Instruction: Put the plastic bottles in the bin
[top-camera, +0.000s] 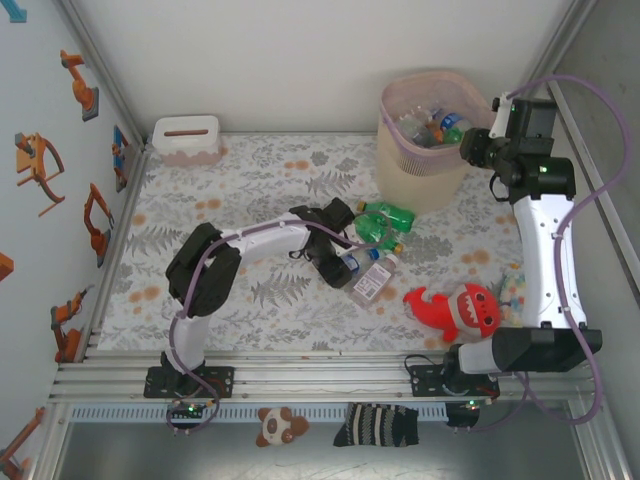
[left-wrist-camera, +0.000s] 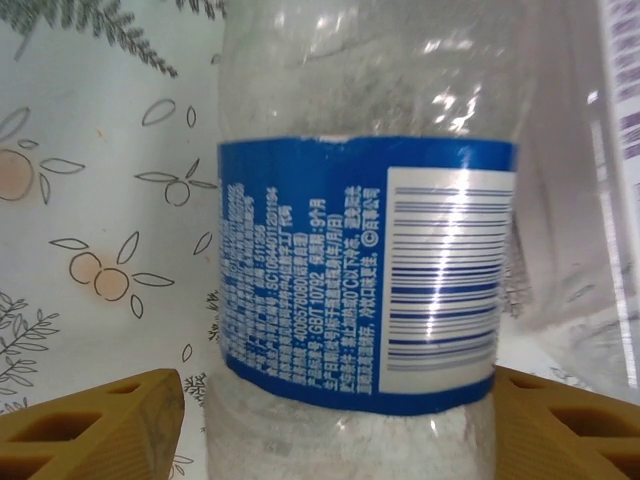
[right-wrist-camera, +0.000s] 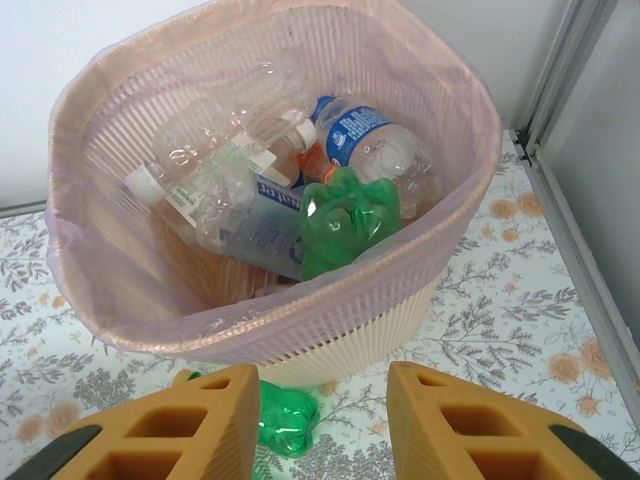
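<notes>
My left gripper (left-wrist-camera: 340, 405) stands wide astride the blue-labelled bottle (left-wrist-camera: 360, 270) on the table (top-camera: 250, 300), well apart from the bin (top-camera: 400, 170). Closing may, I think, pinch the neighbouring clear bottle (left-wrist-camera: 612, 250) or squirt this slick one out. My right gripper (right-wrist-camera: 325, 420) hangs part-open and empty above the bin.
</notes>
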